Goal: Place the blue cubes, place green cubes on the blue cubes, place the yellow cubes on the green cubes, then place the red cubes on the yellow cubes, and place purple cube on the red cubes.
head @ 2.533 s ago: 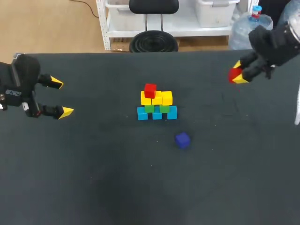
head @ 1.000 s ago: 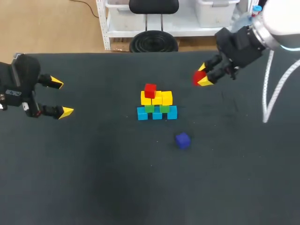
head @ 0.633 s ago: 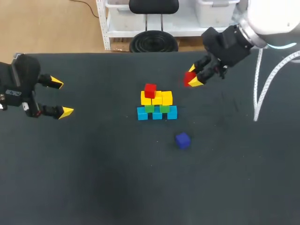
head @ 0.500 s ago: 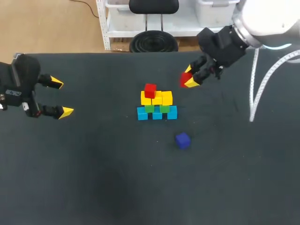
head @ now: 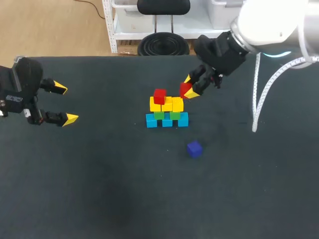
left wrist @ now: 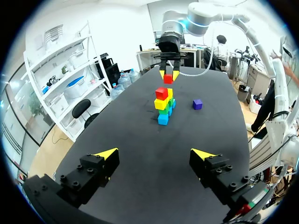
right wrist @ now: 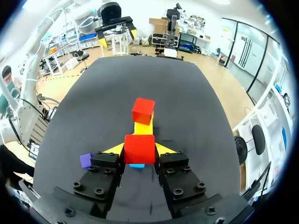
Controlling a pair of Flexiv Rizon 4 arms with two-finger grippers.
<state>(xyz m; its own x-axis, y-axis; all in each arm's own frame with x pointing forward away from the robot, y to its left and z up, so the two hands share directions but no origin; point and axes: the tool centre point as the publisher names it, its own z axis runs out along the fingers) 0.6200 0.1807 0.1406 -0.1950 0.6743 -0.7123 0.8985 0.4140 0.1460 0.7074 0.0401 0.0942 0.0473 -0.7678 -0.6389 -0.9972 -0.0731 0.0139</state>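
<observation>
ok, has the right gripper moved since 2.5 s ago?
Yes. The right gripper, shut on a red cube, has come left from the table's right side to just right of the cube stack, which stayed put.

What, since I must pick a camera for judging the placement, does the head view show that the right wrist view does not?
Only the head view: the green cubes and the full blue row, with the held red cube near that row's right end. Only the right wrist view: the right gripper pressing that cube from both sides, with the placed red cube straight ahead of it. Both: the two red cubes, the yellow cubes, the purple cube and the open left gripper.
</observation>
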